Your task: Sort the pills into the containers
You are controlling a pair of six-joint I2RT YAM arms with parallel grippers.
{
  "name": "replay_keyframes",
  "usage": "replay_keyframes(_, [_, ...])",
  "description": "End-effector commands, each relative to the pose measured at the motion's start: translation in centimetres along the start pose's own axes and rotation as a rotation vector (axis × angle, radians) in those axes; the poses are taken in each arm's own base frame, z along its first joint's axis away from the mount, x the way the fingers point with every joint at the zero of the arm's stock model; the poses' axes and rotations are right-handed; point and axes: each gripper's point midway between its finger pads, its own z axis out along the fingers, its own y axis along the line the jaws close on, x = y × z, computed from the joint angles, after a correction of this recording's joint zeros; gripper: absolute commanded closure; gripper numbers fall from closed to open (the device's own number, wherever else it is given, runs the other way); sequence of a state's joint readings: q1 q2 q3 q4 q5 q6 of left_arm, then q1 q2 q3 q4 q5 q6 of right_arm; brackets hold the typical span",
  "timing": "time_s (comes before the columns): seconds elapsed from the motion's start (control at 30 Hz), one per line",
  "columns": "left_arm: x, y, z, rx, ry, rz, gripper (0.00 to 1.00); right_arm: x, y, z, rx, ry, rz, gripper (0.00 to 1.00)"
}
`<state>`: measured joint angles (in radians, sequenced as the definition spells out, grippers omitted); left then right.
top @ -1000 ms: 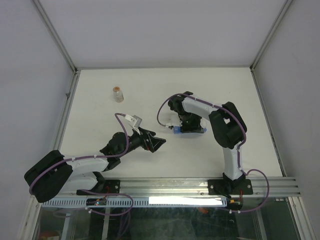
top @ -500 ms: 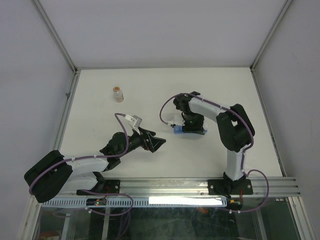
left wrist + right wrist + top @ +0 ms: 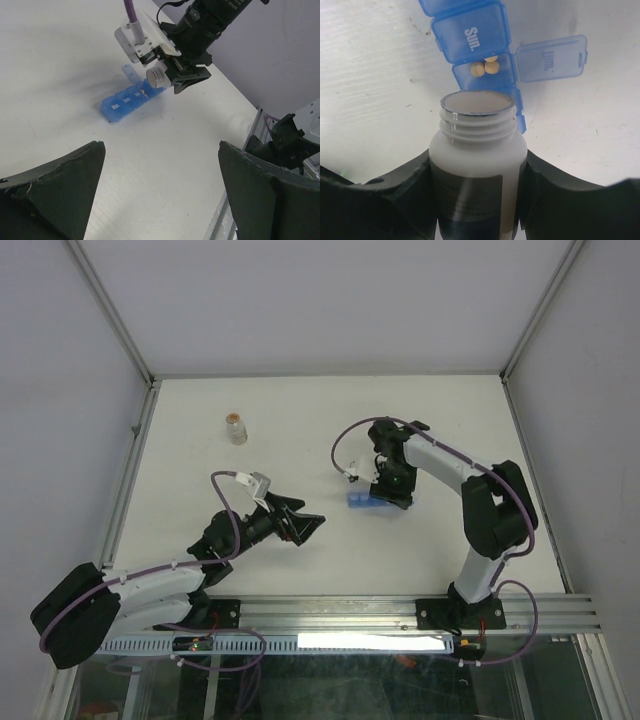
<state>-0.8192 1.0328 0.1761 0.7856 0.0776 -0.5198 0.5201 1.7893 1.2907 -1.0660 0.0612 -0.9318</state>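
Pills (image 3: 485, 66): three lie in the one open cell of the containers (image 3: 470, 32), on the surface (image 3: 370, 75); right jaws clamp a white bottle (image 3: 477, 165) just over it; left jaws apart, idle; tip slowly, mouth centred.

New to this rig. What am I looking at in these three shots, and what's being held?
Two robot arms are bolted at the near edge of a white table. The overhead view shows both; the other two come from a camera on each wrist, so that arm's dark fingers frame the shot. The right gripper holds an open white bottle, mouth toward a blue pill organiser. One compartment's lid is flipped open, a few yellowish pills inside; the "Sun." one is shut. The left gripper is open and empty. A small clear bottle stands apart, far left.
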Motion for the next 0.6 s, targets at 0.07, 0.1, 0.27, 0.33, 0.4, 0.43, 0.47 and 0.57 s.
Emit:
replay_keyframes(0.07, [-2.4, 0.4, -1.2, -0.063, -0.07, 0.081, 0.01, -3.8, 0.6, -5.4, 0.02, -0.45, 0.098, 0.97])
replay_keyframes(0.1, [-2.6, 0.8, -1.4, -0.092, -0.065, 0.085, 0.01, -4.6, 0.9, -6.4, 0.013, -0.531, 0.104, 0.97])
replay_keyframes(0.27, [-2.3, 3.5, -2.3, -0.287, 0.008, 0.066, 0.01, -7.3, 1.5, -12.5, -0.027, -0.953, 0.153, 0.98])
replay_keyframes(0.33, [-1.9, 4.8, -2.6, -0.38, 0.048, 0.047, 0.01, -8.1, 2.4, -15.8, -0.124, -1.198, 0.168, 0.98])
replay_keyframes(0.4, [-1.5, 6.1, -3.0, -0.476, 0.088, 0.031, 0.01, -8.4, 3.1, -18.6, -0.186, -1.383, 0.139, 0.98])
replay_keyframes(0.43, [-1.3, 6.9, -3.1, -0.53, 0.107, 0.027, 0.01, -8.7, 3.1, -20.6, -0.17, -1.476, 0.072, 0.98])
replay_keyframes(0.47, [-1.1, 7.6, -3.3, -0.578, 0.128, 0.023, 0.01, -8.7, 4.0, -21.0, -0.22, -1.511, 0.076, 0.98])
replay_keyframes(0.57, [-1.0, 9.2, -3.4, -0.695, 0.179, 0.018, 0.01, -9.2, 4.9, -24.1, -0.154, -1.648, -0.018, 0.98])
